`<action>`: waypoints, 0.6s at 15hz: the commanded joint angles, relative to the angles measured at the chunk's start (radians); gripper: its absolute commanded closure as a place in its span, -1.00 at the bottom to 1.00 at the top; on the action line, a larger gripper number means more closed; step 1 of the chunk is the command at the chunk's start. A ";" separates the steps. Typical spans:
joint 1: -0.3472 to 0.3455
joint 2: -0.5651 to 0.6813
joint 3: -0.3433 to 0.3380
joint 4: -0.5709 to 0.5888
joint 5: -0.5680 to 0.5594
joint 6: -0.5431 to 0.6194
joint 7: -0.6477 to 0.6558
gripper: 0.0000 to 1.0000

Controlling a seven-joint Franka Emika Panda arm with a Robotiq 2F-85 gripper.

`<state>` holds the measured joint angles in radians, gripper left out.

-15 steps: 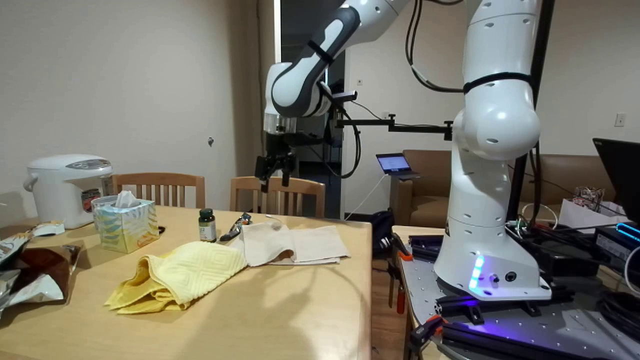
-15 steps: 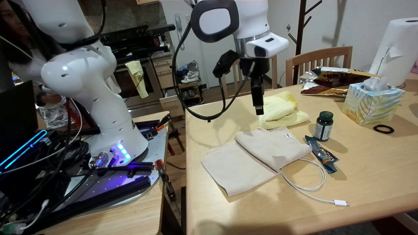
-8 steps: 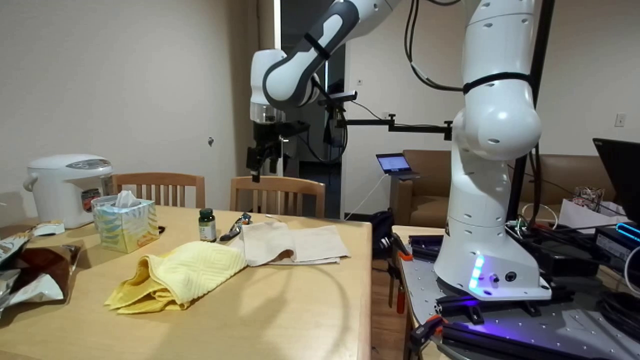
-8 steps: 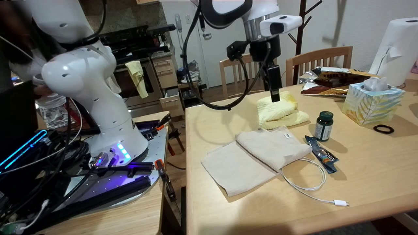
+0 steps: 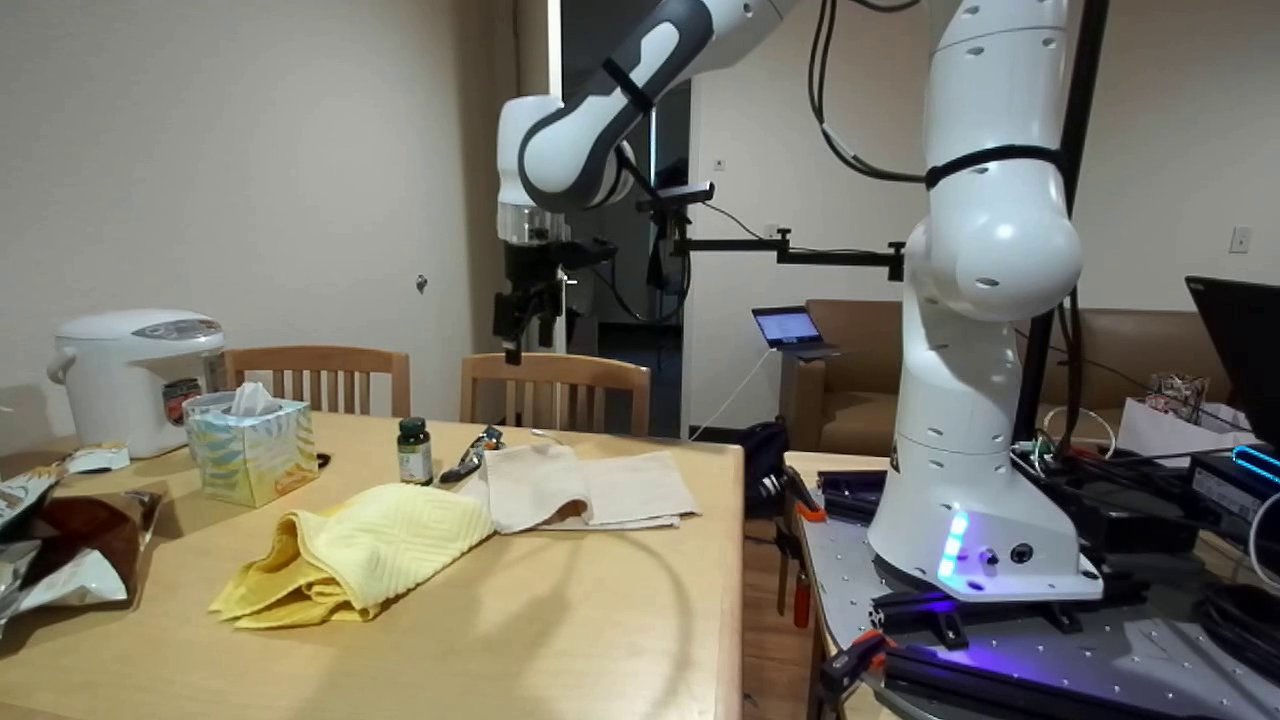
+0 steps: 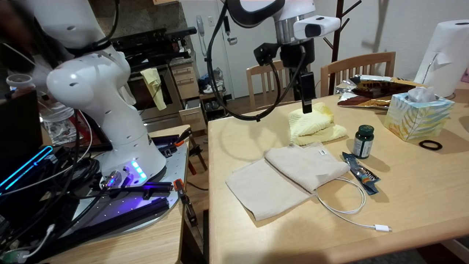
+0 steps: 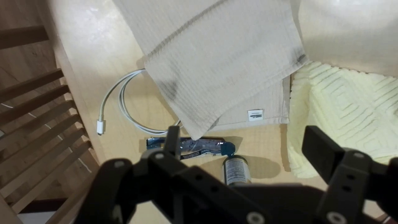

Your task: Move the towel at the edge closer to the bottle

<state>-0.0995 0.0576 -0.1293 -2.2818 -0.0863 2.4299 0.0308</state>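
In both exterior views we see the tabletop (image 6: 421, 198), a smooth slab of pale, wood-toned, faintly glossy material. The yellow cloth (image 5: 390, 545) is bunched, its thick weave raised in nested diamonds. Just beside it lies the towel (image 6: 287, 181), off-white and finely ribbed, folded in layers near the tabletop's edge, the one facing the robot's base (image 5: 1000, 510). Above the tabletop hangs the black end effector (image 7: 244, 144), whose blocky fingers we find spread wide. Farther from the base stands a leaf-printed tissue box (image 6: 417, 117). We note a looped white cable (image 7: 122, 101), partly hidden by the towel, and a glossy wrapped bar (image 6: 361, 173), which lies between the towel and the bottle (image 6: 363, 143), an upright, dark cylinder with a green cap and pale label.
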 commanded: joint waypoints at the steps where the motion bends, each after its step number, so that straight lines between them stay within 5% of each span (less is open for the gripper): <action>1: -0.019 0.082 0.016 0.099 0.160 -0.097 -0.219 -1.00; 9: -0.048 0.235 0.044 0.279 0.253 -0.262 -0.372 -1.00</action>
<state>-0.1172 0.2337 -0.1096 -2.0766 0.1356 2.2355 -0.2948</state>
